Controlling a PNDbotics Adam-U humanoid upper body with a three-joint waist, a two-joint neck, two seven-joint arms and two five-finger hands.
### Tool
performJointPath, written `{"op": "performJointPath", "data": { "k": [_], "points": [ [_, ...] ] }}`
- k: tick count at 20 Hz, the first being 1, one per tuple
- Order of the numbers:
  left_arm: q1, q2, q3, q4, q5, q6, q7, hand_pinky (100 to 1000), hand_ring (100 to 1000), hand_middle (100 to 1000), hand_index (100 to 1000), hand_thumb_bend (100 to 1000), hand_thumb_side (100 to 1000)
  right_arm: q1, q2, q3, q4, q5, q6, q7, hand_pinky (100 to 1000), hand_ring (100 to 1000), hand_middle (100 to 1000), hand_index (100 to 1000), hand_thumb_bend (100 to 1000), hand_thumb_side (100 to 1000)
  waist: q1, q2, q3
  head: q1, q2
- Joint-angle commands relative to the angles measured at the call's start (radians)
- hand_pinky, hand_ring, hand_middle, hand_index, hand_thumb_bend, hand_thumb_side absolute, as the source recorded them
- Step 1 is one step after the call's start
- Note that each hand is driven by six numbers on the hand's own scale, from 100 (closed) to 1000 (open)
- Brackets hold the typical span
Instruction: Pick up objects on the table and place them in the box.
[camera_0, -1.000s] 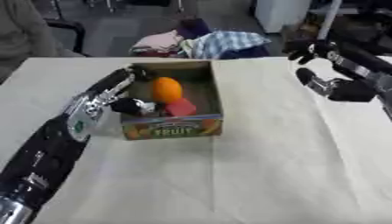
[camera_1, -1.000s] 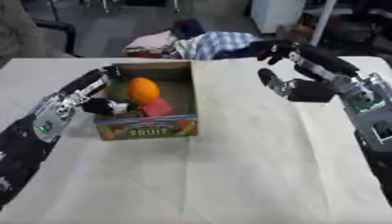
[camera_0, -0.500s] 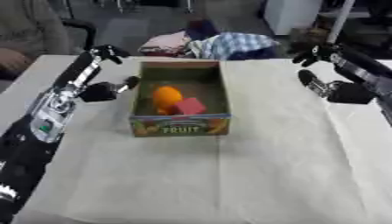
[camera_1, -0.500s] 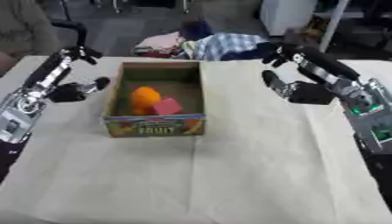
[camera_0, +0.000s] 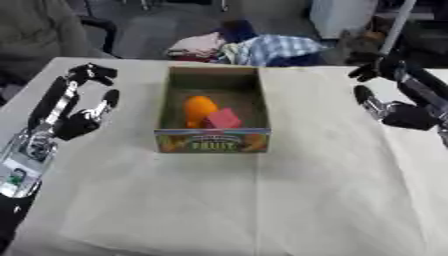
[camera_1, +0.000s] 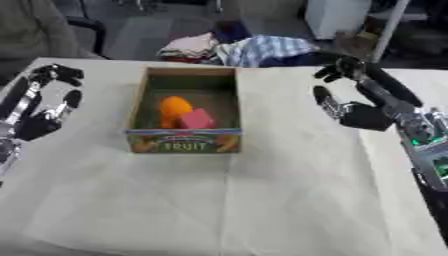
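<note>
Cream cloth covers the table (camera_0: 262, 210), creased and bare across the whole near half, toward six o'clock. Beyond that stretch, just past the middle of the table, stands an open-topped cardboard box (camera_0: 212, 141) whose near wall carries a bright printed panel with the word "FRUIT". Inside it lie two things, both on the box floor toward the near wall: an orange, rounded object (camera_0: 198, 109) on the left, and a pink, blocky object (camera_0: 223, 119) touching it on the right. The far half of the box floor shows plain brown card.

At nine o'clock from the box, well apart from it, the robot's left hand (camera_0: 77, 122) is raised over the cloth at the end of a black and silver arm that comes in from the lower left corner. Its fingers are spread and only slightly bent, and it holds nothing. At three o'clock, also well apart from the box, the robot's right hand (camera_1: 357, 114) is up above the table's right side, palm turned toward the box, thumb and fingers parted, likewise with nothing in it.

At twelve o'clock, past the far edge of the table, a heap of clothes (camera_0: 254, 49) lies on the floor, with a blue and white checked piece among paler ones. A dark chair (camera_0: 96, 30) stands at about eleven o'clock.
</note>
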Motion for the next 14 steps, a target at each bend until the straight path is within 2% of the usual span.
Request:
{"op": "performJointPath", "data": {
  "k": [1,2,3,6,9,14],
  "points": [
    [0.045,0.001,0.026,-0.1,0.055,0.049,-0.033,982,658,670,812,247,878,-0.007,-0.029,-0.01,-0.013,0.023,-0.006,0.017,835,912,950,1000,155,473,-0.001,-0.009,-0.002,0.004,0.005],
    [0.07,-0.01,0.034,-0.125,0.07,0.064,-0.044,985,658,670,812,249,885,-0.005,-0.041,-0.002,-0.011,0.034,-0.011,0.028,844,932,958,1000,188,521,-0.002,-0.007,-0.001,0.004,0.005],
    [0.095,-0.017,0.04,-0.149,0.085,0.08,-0.058,988,658,670,814,251,892,-0.003,-0.052,0.0,-0.01,0.048,-0.015,0.041,851,947,964,1000,177,623,-0.003,-0.007,-0.001,0.004,0.005],
    [0.172,-0.028,0.056,-0.218,0.133,0.128,-0.1,992,657,670,814,255,901,-0.002,-0.062,-0.025,-0.017,0.094,-0.008,0.079,851,951,965,1000,168,765,-0.003,-0.01,-0.004,0.005,0.005],
    [0.234,-0.028,0.071,-0.294,0.184,0.178,-0.128,993,656,669,815,257,904,0.001,-0.059,-0.039,-0.024,0.144,-0.001,0.07,849,951,966,1000,175,775,-0.005,-0.012,-0.008,0.005,0.005],
    [0.249,-0.021,0.087,-0.366,0.268,0.262,-0.162,994,655,668,815,257,902,0.008,-0.047,-0.039,-0.019,0.227,-0.006,0.016,846,950,966,1000,179,775,-0.008,-0.012,-0.007,0.002,0.005]
  ]
}}
